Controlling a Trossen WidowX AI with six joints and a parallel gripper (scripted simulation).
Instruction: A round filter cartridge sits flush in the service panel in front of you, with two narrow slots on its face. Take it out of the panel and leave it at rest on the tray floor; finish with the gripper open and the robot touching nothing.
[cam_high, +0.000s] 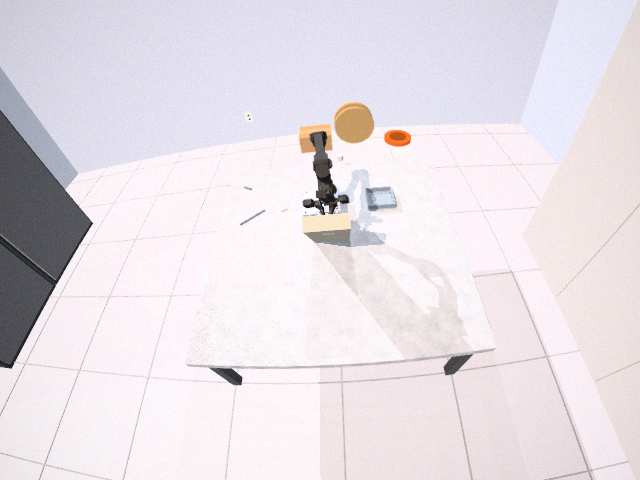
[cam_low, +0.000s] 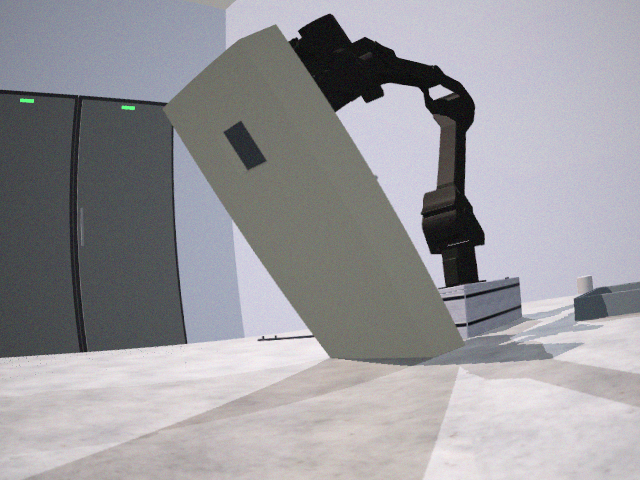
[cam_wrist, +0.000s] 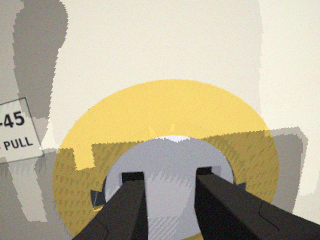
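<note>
In the wrist view the round grey filter cartridge (cam_wrist: 170, 156) sits in the cream service panel (cam_wrist: 154, 20), with a yellow ring (cam_wrist: 167, 103) around it. My gripper (cam_wrist: 167, 180) has one dark fingertip in each of the two slots on the cartridge's face and is shut on the cartridge. In the top view the gripper (cam_high: 325, 207) is pressed against the back of the panel block (cam_high: 326, 224). In the exterior view the tilted panel (cam_low: 310, 232) hides the fingers and the cartridge. The grey-blue tray (cam_high: 381, 197) (cam_low: 604, 304) lies on the table to one side of the panel.
A label reading "45 PULL" (cam_wrist: 16, 130) is on the panel left of the ring. A tan box (cam_high: 307, 138), a tan disc (cam_high: 353, 122) and an orange ring (cam_high: 397, 137) lie behind the arm. A thin grey rod (cam_high: 252, 217) lies on the table. A dark cabinet (cam_low: 87, 222) stands behind.
</note>
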